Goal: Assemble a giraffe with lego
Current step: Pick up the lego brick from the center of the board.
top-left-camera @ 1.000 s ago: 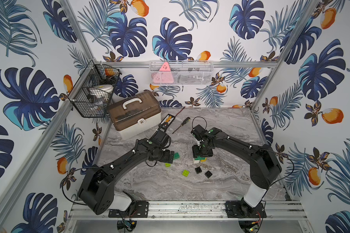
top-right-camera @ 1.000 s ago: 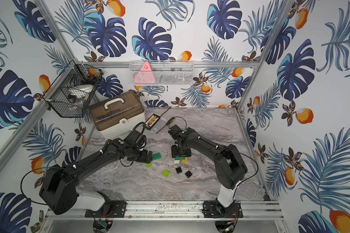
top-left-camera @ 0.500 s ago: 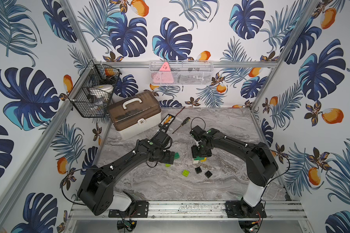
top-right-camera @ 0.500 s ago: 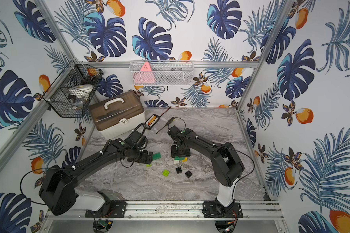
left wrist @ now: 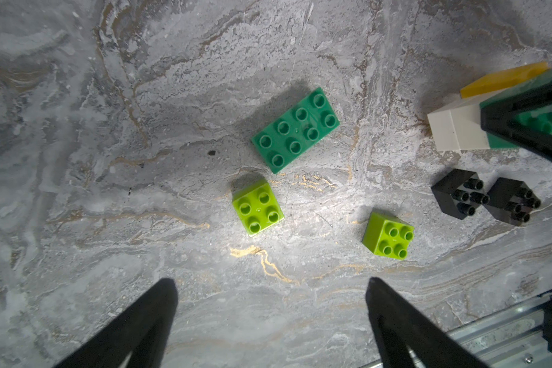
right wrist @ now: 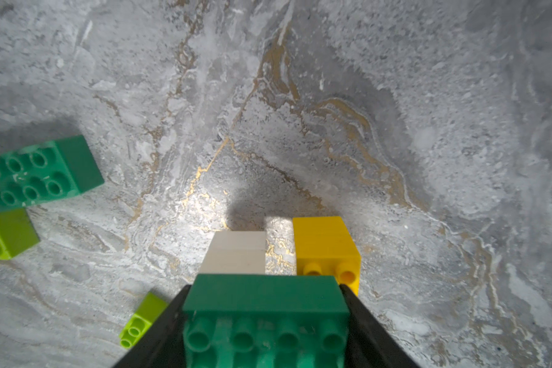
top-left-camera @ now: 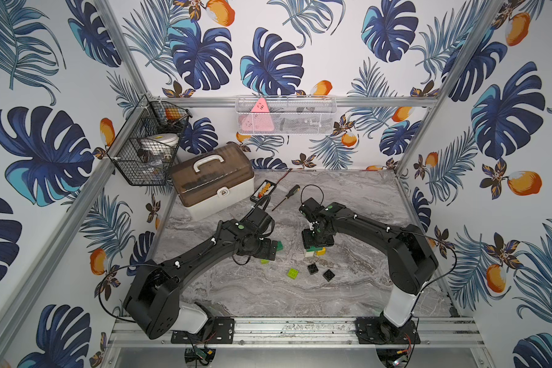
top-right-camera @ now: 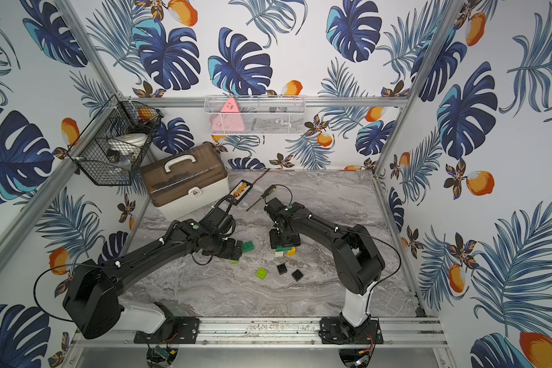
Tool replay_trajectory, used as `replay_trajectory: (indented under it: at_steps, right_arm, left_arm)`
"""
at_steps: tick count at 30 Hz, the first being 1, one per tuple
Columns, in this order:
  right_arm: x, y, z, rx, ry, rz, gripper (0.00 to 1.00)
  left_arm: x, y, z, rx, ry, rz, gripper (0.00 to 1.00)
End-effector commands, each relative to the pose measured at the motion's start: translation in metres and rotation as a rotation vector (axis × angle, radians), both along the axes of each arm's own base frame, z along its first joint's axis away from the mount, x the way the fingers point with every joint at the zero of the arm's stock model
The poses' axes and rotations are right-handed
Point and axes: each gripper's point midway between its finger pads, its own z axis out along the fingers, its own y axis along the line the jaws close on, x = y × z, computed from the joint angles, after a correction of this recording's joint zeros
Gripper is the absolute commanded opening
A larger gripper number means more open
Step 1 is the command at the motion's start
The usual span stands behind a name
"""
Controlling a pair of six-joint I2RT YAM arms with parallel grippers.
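The right gripper (right wrist: pixel 265 306) is pinching a dark-green brick (right wrist: pixel 265 291) by its two ends, holding it on a white brick (right wrist: pixel 236 251) and a yellow brick (right wrist: pixel 324 242). This start of the giraffe is standing near the middle of the marble table (top-left-camera: pixel 268 296), though it is hard to tell whether it is seated fully. The left gripper (left wrist: pixel 268 283) is hovering, fingers spread wide and empty, over a second dark-green brick (left wrist: pixel 295 129) and a lime brick (left wrist: pixel 257 207), while another lime brick (left wrist: pixel 388 234) and two black bricks (left wrist: pixel 459 192) are lying nearer the front edge.
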Motion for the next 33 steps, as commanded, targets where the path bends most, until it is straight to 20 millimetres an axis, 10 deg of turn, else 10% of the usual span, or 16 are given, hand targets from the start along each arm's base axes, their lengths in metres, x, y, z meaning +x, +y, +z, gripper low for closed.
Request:
replay_trajectory:
  at_steps: [1, 33]
  right_arm:
    - [0.001, -0.003, -0.006, -0.014, -0.001, 0.011, 0.25]
    - [-0.029, -0.030, -0.040, -0.143, 0.014, -0.003, 0.24]
  left_arm:
    - [0.001, -0.003, 0.003, 0.000, -0.008, 0.010, 0.97]
    - [-0.004, -0.013, 0.003, 0.022, -0.003, -0.014, 0.97]
